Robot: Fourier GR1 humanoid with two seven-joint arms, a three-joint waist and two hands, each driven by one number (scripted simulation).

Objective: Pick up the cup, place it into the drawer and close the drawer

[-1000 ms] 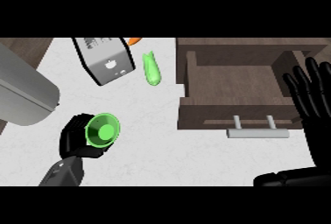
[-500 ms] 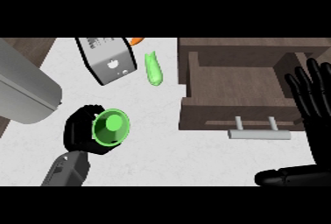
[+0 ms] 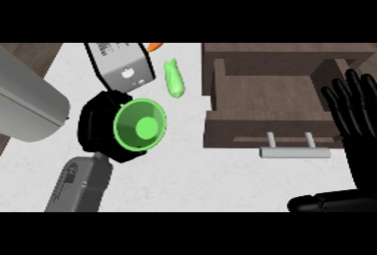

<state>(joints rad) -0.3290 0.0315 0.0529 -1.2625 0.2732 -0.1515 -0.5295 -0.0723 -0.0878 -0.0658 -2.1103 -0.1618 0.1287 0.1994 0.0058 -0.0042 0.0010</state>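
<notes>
I am gripping the green cup (image 3: 140,124) in my left hand (image 3: 99,127), fingers curled round it, its mouth tilted toward me, left of the open drawer (image 3: 265,102). My right hand (image 3: 357,117) is resting open at the right edge, fingers straight, beside the drawer's handle (image 3: 294,152). A green vegetable (image 3: 174,78) is lying farther off, beside a grey box (image 3: 121,62).

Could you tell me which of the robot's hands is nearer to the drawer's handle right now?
The right hand, open beside the drawer, just right of the handle. The left hand is across the counter, curled round the green cup.
</notes>
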